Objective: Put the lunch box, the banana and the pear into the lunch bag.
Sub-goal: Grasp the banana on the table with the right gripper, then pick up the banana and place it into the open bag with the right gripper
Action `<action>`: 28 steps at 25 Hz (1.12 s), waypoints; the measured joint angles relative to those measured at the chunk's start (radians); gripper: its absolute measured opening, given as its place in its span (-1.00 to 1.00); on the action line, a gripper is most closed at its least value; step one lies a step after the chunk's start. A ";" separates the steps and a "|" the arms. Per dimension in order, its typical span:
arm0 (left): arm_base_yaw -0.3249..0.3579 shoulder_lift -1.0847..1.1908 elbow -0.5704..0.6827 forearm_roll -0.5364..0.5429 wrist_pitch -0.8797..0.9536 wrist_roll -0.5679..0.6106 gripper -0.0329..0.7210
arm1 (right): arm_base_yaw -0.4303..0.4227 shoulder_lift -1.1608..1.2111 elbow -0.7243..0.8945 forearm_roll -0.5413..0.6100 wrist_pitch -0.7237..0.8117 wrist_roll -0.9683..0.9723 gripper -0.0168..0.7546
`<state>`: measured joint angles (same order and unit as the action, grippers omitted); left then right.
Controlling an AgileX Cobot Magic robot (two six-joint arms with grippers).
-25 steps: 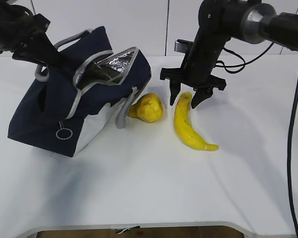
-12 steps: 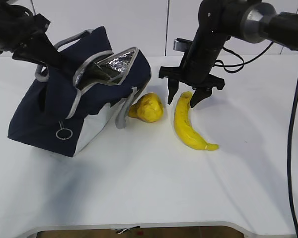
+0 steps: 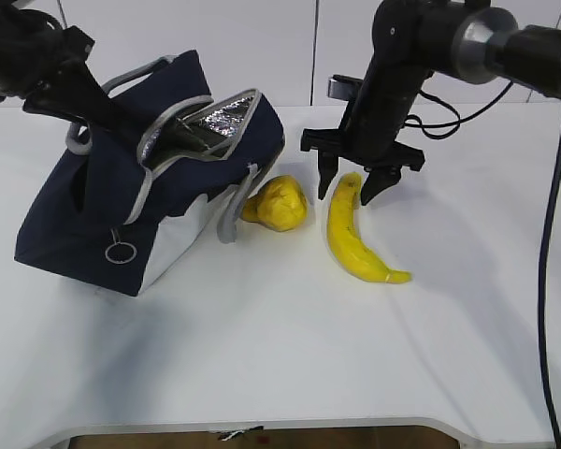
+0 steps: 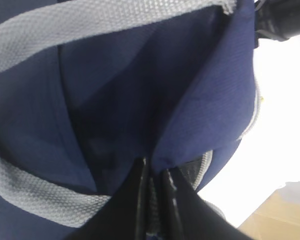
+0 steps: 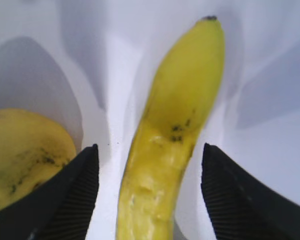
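Banana [image 3: 353, 234] lies on the white desk [image 3: 280, 355], centre-right, far tip at 12 o'clock between the right end effector's [image 3: 352, 185] fingers [image 5: 70, 195]. Those stand wide apart either side of it, w/ nothing gripped. Pear [image 3: 279, 203] just beside the banana at 9 o'clock, touching the lunch bag [image 3: 140, 187]. Bag sits tilted at the desk's 10 o'clock, mouth open, foil lining showing. Left end effector [image 4: 152, 175] pinched tight on the bag's blue fabric edge. Lunch box not visible.
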<state>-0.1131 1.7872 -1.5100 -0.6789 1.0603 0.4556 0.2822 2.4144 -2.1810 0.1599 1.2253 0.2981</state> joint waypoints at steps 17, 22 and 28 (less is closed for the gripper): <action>0.000 0.000 0.000 0.004 0.005 0.000 -0.86 | 0.000 0.032 0.000 0.044 0.000 -0.005 -0.20; 0.000 0.000 0.000 0.004 0.018 0.000 -0.86 | 0.000 0.009 0.000 0.075 0.000 -0.055 -0.20; 0.000 0.000 0.000 -0.048 0.040 0.000 -0.86 | 0.000 -0.123 0.000 0.141 0.004 -0.131 -0.20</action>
<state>-0.1131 1.7872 -1.5100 -0.7272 1.1003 0.4556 0.2822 2.2911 -2.1810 0.3013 1.2290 0.1673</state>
